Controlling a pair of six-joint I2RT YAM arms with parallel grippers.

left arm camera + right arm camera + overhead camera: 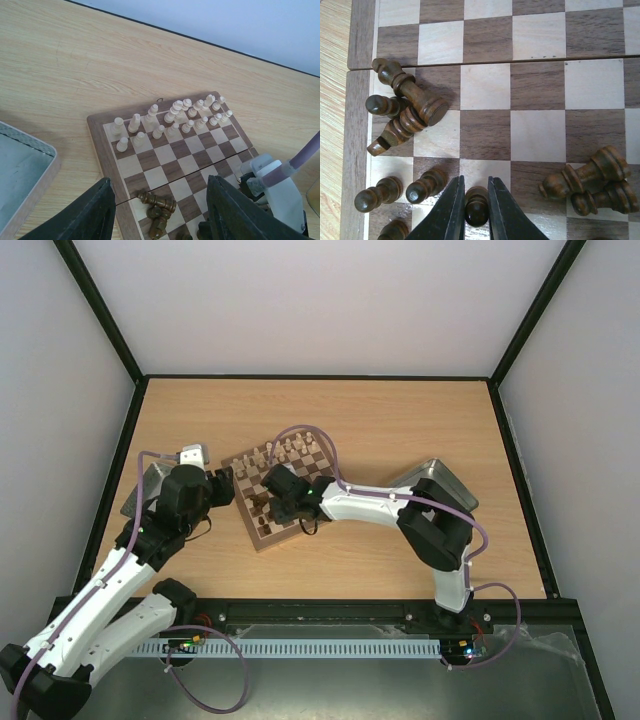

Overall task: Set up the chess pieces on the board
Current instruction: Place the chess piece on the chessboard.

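Where the right arm (380,505) stands: stretched leftward across the table (75,60), wrist low over the board's near rows.
Right gripper (475,182): pointing down, jaws narrow, closed on either side of one upright dark pawn (476,207).
Left arm (130,560): raised beside the board's left edge.
Left gripper (159,179): jaws wide, nothing between them.
Board (170,165): askew on the table, a metal tray (20,170) near its left side.
Cream pieces (172,117): upright in two rows along the far side.
Dark pieces (405,107): a toppled heap by the left border, two more lying to the right, a few pawns standing near the held one.
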